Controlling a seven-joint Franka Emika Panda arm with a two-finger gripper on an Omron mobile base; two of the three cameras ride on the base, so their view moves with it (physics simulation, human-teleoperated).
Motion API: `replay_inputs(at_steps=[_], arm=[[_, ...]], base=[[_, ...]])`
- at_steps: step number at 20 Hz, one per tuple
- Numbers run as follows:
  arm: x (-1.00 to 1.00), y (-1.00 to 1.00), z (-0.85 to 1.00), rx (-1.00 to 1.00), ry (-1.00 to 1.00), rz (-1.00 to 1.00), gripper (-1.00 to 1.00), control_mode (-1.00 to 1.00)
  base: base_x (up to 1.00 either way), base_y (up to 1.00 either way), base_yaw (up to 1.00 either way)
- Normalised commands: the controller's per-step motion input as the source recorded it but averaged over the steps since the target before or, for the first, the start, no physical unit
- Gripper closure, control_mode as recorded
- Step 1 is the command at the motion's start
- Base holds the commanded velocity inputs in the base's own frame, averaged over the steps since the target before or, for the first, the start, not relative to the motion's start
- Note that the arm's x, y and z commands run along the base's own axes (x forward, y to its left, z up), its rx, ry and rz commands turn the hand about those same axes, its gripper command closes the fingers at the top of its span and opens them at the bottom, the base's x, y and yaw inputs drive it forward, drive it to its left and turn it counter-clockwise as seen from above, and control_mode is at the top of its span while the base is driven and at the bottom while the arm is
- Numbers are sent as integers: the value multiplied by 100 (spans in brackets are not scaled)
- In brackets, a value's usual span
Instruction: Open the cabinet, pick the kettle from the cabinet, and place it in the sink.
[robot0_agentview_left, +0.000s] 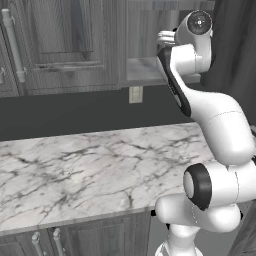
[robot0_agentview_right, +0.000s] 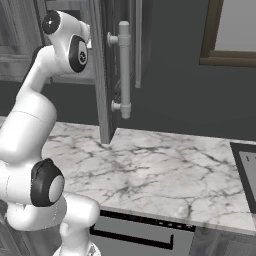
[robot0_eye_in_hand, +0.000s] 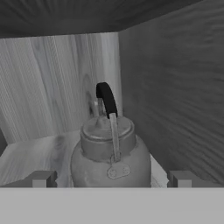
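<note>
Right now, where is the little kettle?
In the hand view the kettle sits on the cabinet shelf, near its back corner, straight ahead between the open claw tips.

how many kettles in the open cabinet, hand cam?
1. The kettle sits on the cabinet shelf near the right wall, between the open hand fingertips. More could hide outside this view.

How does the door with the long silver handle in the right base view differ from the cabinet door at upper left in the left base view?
The long-handled cabinet door stands swung open, edge-on to the camera; the upper-left door sits shut, flat in its frame. The open door's bar handle juts out in profile; the shut door's handle lies against its face. Both are dark grey wood grain with vertical silver bars.
</note>
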Motion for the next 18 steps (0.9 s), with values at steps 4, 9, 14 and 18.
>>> replay_inputs(at_steps=[4,9,14,18], arm=[[28,-1,-8,0,0,0,-100,-100],[30,0,-7,0,0,0,-100,-100],[26,-6,-1,0,0,0,-100,-100],[23,-9,1,0,0,0,-100,-100]], base=[[0,0,0],[0,0,0],[0,0,0],[0,0,0]])
